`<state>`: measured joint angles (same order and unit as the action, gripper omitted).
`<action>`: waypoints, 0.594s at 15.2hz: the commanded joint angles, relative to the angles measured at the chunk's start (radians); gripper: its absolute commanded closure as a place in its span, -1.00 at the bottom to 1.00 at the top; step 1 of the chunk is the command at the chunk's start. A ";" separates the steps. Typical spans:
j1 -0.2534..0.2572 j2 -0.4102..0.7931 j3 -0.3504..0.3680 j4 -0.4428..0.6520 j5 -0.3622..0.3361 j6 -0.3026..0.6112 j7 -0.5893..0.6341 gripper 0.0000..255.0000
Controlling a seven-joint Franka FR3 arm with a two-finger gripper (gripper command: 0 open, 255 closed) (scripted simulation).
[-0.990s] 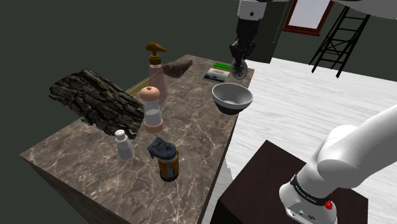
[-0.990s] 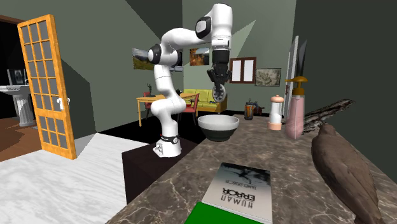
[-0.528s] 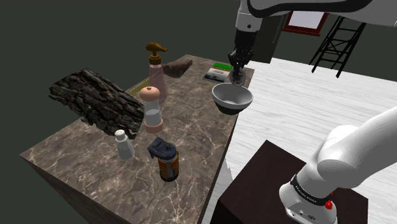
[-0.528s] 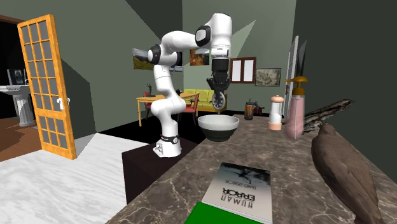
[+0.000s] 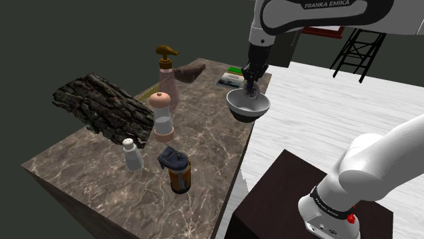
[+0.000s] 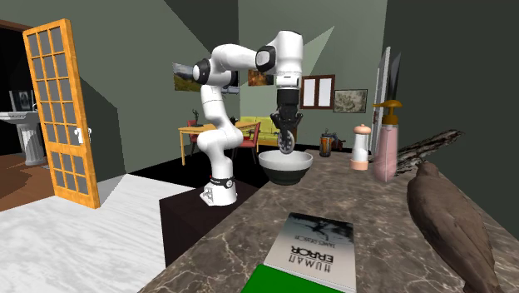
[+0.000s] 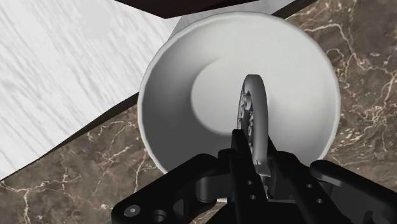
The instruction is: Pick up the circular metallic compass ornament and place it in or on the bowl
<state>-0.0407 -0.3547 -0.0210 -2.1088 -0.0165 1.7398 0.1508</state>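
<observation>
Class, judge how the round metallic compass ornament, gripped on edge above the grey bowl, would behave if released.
The round metallic compass ornament looks rigid, so it probably won't flex. Held on edge by the black gripper, it would likely roll or topple flat. The curved wall of the grey bowl should probably contain it.

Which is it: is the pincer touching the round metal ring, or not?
Touching. The wrist view shows the pincer with its black fingers clasping the round compass ornament on both sides, above the bowl.
</observation>
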 commanded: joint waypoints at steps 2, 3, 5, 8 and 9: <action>0.000 -0.002 0.000 -0.007 0.000 0.006 -0.001 1.00; 0.000 -0.002 0.000 -0.007 0.000 0.006 -0.001 1.00; 0.000 -0.002 0.000 -0.007 0.000 0.006 -0.001 1.00; 0.000 -0.002 0.000 -0.007 0.000 0.006 -0.001 -1.00; 0.000 -0.002 0.000 -0.007 0.000 0.006 -0.001 -1.00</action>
<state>-0.0409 -0.3564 -0.0214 -2.1163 -0.0166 1.7460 0.1503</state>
